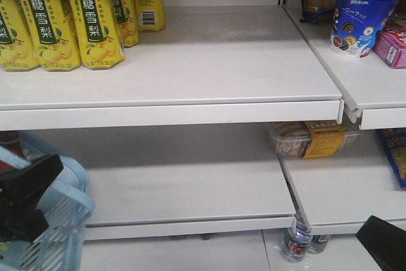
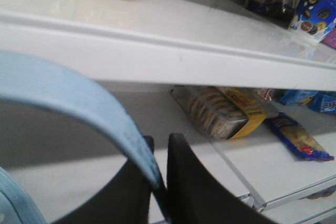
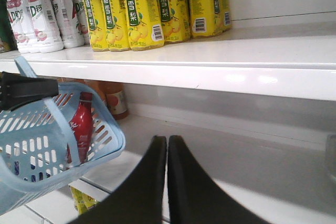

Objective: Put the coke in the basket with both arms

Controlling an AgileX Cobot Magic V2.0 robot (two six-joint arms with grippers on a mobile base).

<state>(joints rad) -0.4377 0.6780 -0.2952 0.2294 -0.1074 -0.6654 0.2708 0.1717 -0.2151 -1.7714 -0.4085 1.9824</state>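
- The coke is already sitting inside the basket. In the right wrist view you can see the red bottle upright-ish, leaning a bit against the far slotted wall, cap up. So the "place" part looks done to me.
- The basket is tilted and off the floor, hanging by its pale blue strap handle, at the left of the shelving.
- The left gripper is what's holding it: its jaws are closed on the strap, which runs right down between them in the left wrist view. In the front view you see the same black gripper over the basket's corner, bottom left.
- The right gripper has its jaws pressed together with nothing between them. It hangs in front of the lower shelf, well apart from the basket. Only its tip pokes into the front view, bottom right.
- Around that: yellow drink cartons and white bottles with pink caps on the upper shelf, a pack of biscuits down on the lower one. None of it matters for the job.
- My read: basically finished. What's left, if anything, is just keeping the basket steady or setting it down, and parking the right arm.
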